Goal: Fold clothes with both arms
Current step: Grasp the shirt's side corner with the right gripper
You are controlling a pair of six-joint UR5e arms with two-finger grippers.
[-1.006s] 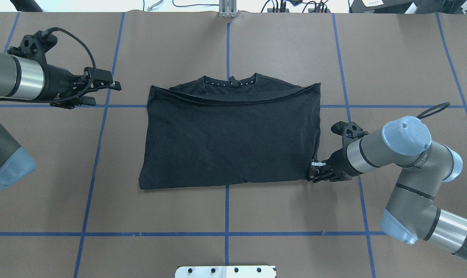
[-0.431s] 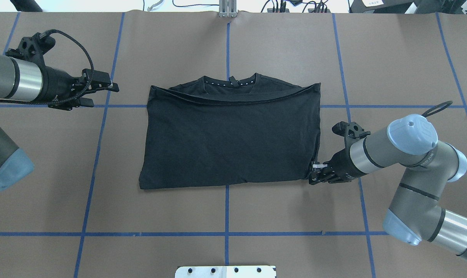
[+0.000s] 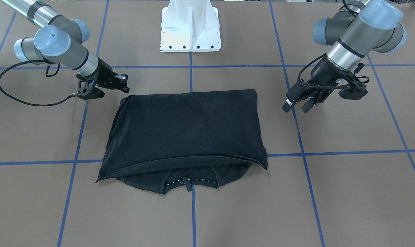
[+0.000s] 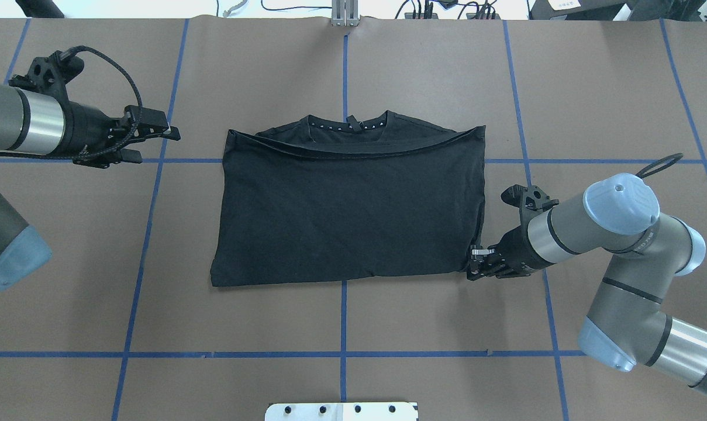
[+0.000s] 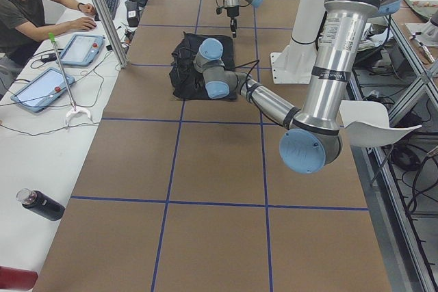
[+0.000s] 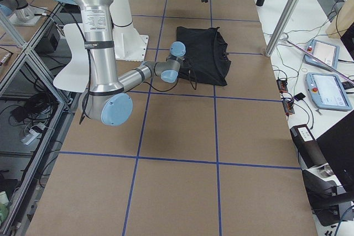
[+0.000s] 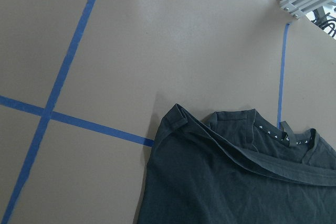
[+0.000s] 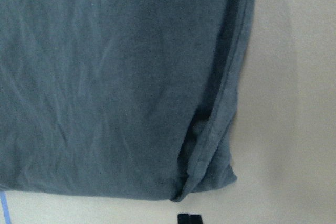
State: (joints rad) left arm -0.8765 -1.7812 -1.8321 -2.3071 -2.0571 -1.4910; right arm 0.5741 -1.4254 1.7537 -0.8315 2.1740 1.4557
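Since a second ago, the left claw [image 4: 157, 144] has slid back a little to the left. The shirt [image 4: 347, 210] and the right claw [image 4: 475, 263] have hardly moved.

From above, the black shirt lies folded in the middle of the table [image 4: 353, 327], its long side running left to right. The right claw sits just beside the shirt's right corner near the robot. The left claw hangs well apart, off the far left corner, spread open and holding nothing.

From the front it looks the same.

The right wrist camera shows that corner lying free just past one black fingertip [image 8: 189, 219]. This claw looks pressed together, with no cloth in it.

The left wrist camera sees only the far left corner, a way off.

So the right arm is nearer, and the shirt lies to its left.
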